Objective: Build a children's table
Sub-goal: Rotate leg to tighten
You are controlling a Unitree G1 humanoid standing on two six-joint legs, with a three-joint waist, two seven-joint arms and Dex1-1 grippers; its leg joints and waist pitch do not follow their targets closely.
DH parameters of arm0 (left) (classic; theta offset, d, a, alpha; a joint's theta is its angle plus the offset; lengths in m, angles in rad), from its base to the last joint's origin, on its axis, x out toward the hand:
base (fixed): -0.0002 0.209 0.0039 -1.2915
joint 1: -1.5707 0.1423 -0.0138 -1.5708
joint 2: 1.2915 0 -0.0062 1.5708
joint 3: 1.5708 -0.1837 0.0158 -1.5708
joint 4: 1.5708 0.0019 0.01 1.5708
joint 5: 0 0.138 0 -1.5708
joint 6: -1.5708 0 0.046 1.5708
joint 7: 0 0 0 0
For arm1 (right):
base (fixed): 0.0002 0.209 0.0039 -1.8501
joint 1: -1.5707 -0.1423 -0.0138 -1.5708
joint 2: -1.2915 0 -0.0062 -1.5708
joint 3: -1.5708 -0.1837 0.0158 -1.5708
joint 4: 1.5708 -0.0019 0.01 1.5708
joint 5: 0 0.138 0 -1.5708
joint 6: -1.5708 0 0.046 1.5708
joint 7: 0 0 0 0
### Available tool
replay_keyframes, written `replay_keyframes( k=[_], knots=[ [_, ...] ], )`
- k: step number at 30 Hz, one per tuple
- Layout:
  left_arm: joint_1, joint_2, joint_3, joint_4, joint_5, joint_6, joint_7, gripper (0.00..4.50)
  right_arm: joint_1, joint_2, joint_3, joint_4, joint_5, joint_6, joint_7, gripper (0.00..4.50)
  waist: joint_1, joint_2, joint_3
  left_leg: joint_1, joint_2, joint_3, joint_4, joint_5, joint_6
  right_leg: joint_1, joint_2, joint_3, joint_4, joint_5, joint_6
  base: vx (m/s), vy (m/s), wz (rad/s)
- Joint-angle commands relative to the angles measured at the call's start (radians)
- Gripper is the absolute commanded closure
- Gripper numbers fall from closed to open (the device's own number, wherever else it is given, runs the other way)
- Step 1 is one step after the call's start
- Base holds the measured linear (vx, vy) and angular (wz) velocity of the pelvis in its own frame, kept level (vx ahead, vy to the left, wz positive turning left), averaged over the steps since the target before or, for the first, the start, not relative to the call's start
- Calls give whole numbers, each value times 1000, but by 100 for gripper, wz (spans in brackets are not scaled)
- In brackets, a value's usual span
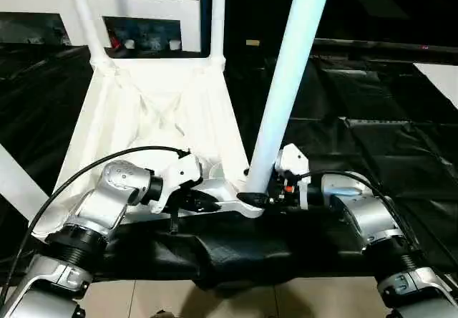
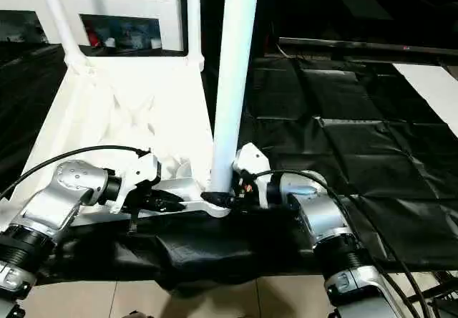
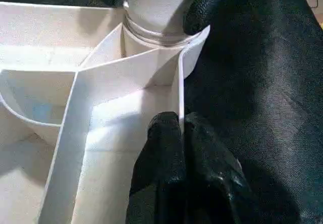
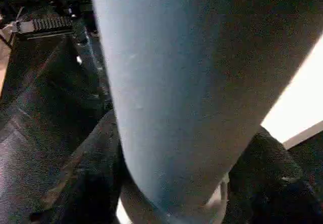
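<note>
The white table top (image 1: 154,117) lies upside down on black sheeting (image 2: 343,153), its ribbed underside facing up; its near edge sits just in front of both end effectors. The left end effector (image 1: 207,203) is pinched shut on the thin rim wall at that near edge, close to the near corner socket (image 3: 156,35); in the left wrist view its two black fingers (image 3: 166,153) press together on either side of the wall. The right end effector (image 1: 261,200) sits just across from it, at the base of a long white leg (image 1: 286,82) standing in that socket; its two black fingers (image 4: 96,173) lie on either side of the tube, right at the ringed joint, and whether they press on it or merely flank it cannot be told. The leg rises steeply from between the two end effectors, leaning slightly away to the right. Beyond them, two more legs (image 1: 89,17) stand upright in the far corners of the top; farther back is a white cabinet (image 1: 143,3). Another white tube (image 1: 14,182) crosses low, out to the left of the left arm.
</note>
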Motion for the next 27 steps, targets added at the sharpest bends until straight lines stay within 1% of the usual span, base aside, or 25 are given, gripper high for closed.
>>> replay_keyframes(
  k=[1,2,3,4,5,8,11,14,15,16,17,18,19,20,21,22,23,24,25,26,27],
  knots=[
    [14,-6,-33,-30,-21,-1,-45,450,7,-13,11,-14,-9,0,5,204,-3,8,-61,17,20,-2,-63,-240,11,44,-54,28,-68,-178,-224,0,0,0],
    [14,-6,-33,-30,-21,-1,-45,450,7,-13,11,-14,-9,0,5,204,-3,8,-62,17,21,-3,-63,-239,11,44,-54,28,-68,-177,-224,0,0,0],
    [16,-6,-33,-31,-21,-1,-44,450,11,-14,13,-16,-8,2,7,222,-3,7,-61,16,20,-3,-63,-237,11,44,-54,28,-68,-176,-221,0,0,0],
    [16,-6,-33,-31,-21,-1,-44,450,11,-14,13,-16,-8,2,7,222,-3,7,-62,17,20,-3,-63,-236,11,44,-54,28,-67,-176,-222,0,0,0],
    [16,-7,-33,-29,-20,-2,-42,450,13,-15,14,-17,-7,3,7,235,-3,7,-62,16,20,-2,-62,-231,12,44,-54,28,-67,-168,-223,0,0,0],
    [18,-8,-34,-29,-20,-3,-38,450,20,-14,15,-19,-4,7,5,248,-3,7,-63,16,20,-2,-62,-227,14,45,-54,28,-66,-165,-224,0,0,0],
    [18,-17,-34,-28,-18,-3,-21,450,30,-4,11,-27,6,19,-7,252,-3,5,-62,16,20,-2,-62,-224,15,45,-53,28,-67,-165,-223,0,0,0],
    [6,-55,-39,-15,-1,0,36,450,47,35,6,-37,12,41,-55,253,-3,5,-60,16,20,-2,-63,-234,14,43,-54,29,-69,-181,-218,0,0,0],
    [-3,-77,-39,-2,13,3,77,450,50,51,5,-31,7,48,-82,253,-2,2,-57,19,21,-3,-65,-264,5,39,-55,29,-75,-233,-208,0,0,0],
    [-10,-93,-38,8,22,4,106,450,51,61,5,-27,3,53,-101,253,-2,3,-56,19,20,-4,-66,-276,0,40,-55,28,-76,-260,-202,0,0,0],
    [-15,-106,-38,15,30,7,129,450,51,70,6,-22,-2,56,-120,253,-4,3,-53,21,20,-5,-69,-302,-9,37,-56,28,-83,-323,-184,0,0,0],
    [-28,-131,-40,31,47,19,178,450,50,93,4,-8,-12,62,-165,253,-6,3,-52,25,20,-7,-68,-329,-18,32,-57,29,-88,-376,-169,0,0,0],
    [-39,-155,-41,43,62,28,221,450,47,116,4,6,-24,69,-208,253,-6,0,-50,26,19,-7,-69,-342,-20,29,-58,28,-92,-406,-161,0,0,0],
    [-52,-185,-40,57,75,41,272,450,42,143,3,27,-41,73,-267,253,-8,0,-48,28,18,-9,-68,-367,-29,25,-59,28,-97,-465,-144,0,0,0],
    [-62,-209,-37,67,83,53,311,450,36,166,2,44,-55,80,-319,253,-11,1,-45,29,16,-10,-68,-380,-33,21,-60,27,-102,-502,-133,0,0,0],
    [-70,-231,-33,71,85,69,340,450,27,189,-4,62,-68,95,-380,253,-15,-2,-43,32,13,-15,-68,-407,-40,19,-61,22,-111,-586,-104,0,0,0],
    [-77,-253,-29,75,86,83,367,450,17,215,-12,82,-81,115,-445,253,-20,1,-42,35,10,-20,-66,-431,-45,14,-64,18,-120,-656,-79,-57,5,-5],
    [-89,-287,-24,82,90,103,411,450,-1,253,-21,114,-105,146,-547,253,-25,0,-42,35,9,-22,-66,-435,-47,14,-64,16,-123,-677,-69,-55,11,-8],
    [-96,-308,-23,88,95,110,441,450,-16,277,-25,135,-117,162,-602,253,-31,5,-42,34,8,-27,-66,-446,-52,12,-64,12,-127,-698,-55,-55,11,-8],
    [-101,-325,-25,91,101,116,460,450,-28,298,-28,151,-120,166,-635,253,-39,1,-44,30,6,-32,-68,-462,-53,17,-63,5,-130,-704,-44,-51,21,-12],
    [-105,-334,-28,93,106,118,470,450,-37,311,-26,159,-121,163,-643,253,-40,4,-44,29,6,-35,-71,-466,-51,20,-64,2,-131,-699,-42,0,0,0]
  ],
)
